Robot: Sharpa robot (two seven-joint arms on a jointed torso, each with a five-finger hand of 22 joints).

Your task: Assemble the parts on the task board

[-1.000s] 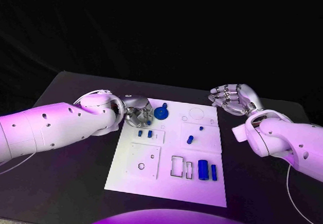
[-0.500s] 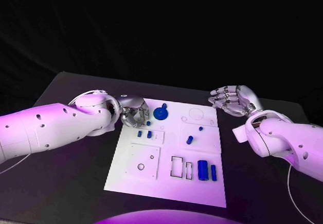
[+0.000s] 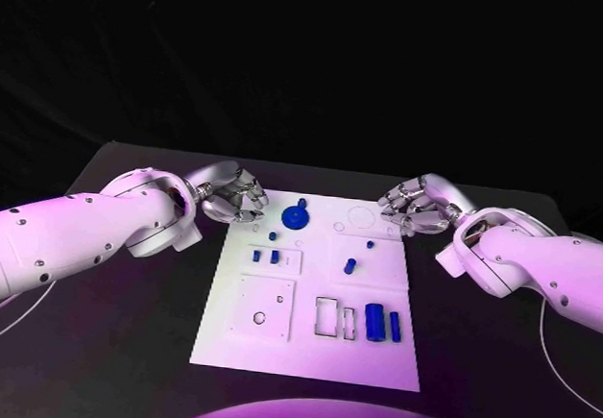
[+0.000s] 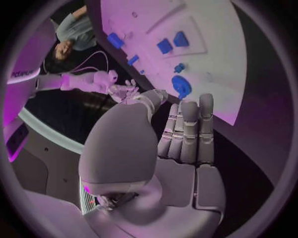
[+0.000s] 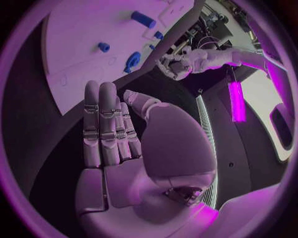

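Blue parts lie scattered over the board, and neither hand holds one. Your left hand now hovers just off the board's far left corner, fingers partly curled toward the thumb with nothing in them, released. A second ago it was curled low over the board's edge right beside the round part; it has since lifted and drawn back outward, and that part sits where it was, just inboard of the fingers. Your right hand has come in from farther out to the board's far right corner, also released, with its fingers partly curled. The small peg lies toward you from it, and the two long cylinders lie nearer still, by the rectangular slots.

Judging from this, the left hand's approach ended without a grasp, so no part has been seated yet. Your right hand will likely reach for the small peg next.
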